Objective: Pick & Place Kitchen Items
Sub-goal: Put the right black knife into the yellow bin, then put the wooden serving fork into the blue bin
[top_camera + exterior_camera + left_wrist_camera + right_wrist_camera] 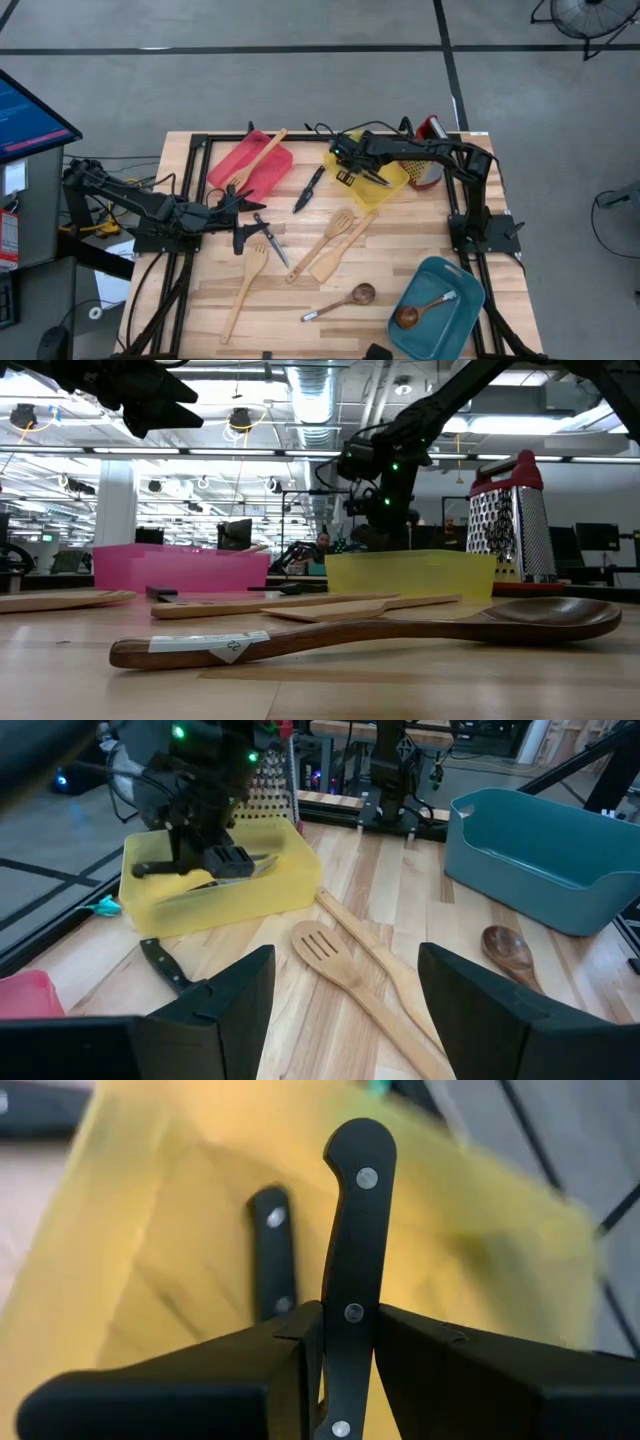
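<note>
My right gripper [352, 172] hangs over the yellow tray [385, 190], shut on a black-handled knife [250, 866]. A second black knife handle [270, 1250] lies inside that tray. My left gripper [242, 215] waits open above the table's left part, with nothing between its fingers [230, 1000]. On the wood lie a black knife [310, 188], another knife [270, 240], a slotted wooden turner [245, 290], a plain wooden turner, a wooden fork and a dark-bowled spoon [345, 300]. My right gripper pinches the knife's black riveted handle [350, 1295] between its two fingers, about at the handle's middle. The fingers slant down from above and lie across the handle. The knife is lifted clear, roughly level over the yellow tray, with its handle end [150, 870] sticking out to one side and its blade to the other.
A red tray [235, 160] at the far left holds a wooden spatula [262, 155]. A teal tray [450, 285] at the near right holds a spoon [420, 312]. A steel box grater [430, 165] stands beside the yellow tray.
</note>
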You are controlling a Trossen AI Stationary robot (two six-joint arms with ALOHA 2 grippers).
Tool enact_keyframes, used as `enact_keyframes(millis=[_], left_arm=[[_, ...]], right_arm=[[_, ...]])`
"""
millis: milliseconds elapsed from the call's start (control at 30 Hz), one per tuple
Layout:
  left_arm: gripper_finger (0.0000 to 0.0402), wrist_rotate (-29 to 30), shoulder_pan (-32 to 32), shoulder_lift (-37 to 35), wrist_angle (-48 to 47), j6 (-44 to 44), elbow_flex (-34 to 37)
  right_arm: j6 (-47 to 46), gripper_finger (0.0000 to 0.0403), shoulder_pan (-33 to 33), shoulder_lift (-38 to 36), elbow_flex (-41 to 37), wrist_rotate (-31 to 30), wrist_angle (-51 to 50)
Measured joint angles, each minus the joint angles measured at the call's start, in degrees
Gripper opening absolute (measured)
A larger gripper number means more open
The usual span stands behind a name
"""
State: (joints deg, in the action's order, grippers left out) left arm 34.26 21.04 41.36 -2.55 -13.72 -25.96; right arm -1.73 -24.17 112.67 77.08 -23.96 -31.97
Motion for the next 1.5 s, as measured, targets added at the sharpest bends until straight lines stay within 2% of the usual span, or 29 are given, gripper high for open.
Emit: enact_keyframes(millis=[300, 467, 733, 1100, 1267, 1500], left_arm=[[0.0227, 0.0, 0.0, 0.0, 0.0, 0.0, 0.0], [0.0227, 0.0, 0.0, 0.0, 0.0, 0.0, 0.0], [0.0227, 0.0, 0.0, 0.0, 0.0, 0.0, 0.0], [0.0227, 0.0, 0.0, 0.0, 0.0, 0.0, 0.0], [0.0227, 0.0, 0.0, 0.0, 0.0, 0.0, 0.0], [0.0227, 0.0, 0.0, 0.0, 0.0, 0.0, 0.0]], right_arm=[[-0.8, 0.0076, -0.2, 0.0, -1.9, 0.7, 1.6], [-1.6, 0.0076, -0.7, -0.1, -3.9, 4.8, 5.8], [-1.5, 0.0084, -0.7, -0.1, -4.0, 4.7, 5.8], [-1.2, 0.0150, -0.8, 0.1, -4.1, 7.9, 5.4], [-0.6, 0.0174, -0.6, 0.2, -4.2, 12.7, 5.2], [-0.7, 0.0219, -0.2, -3.7, -4.2, 13.6, 3.1]])
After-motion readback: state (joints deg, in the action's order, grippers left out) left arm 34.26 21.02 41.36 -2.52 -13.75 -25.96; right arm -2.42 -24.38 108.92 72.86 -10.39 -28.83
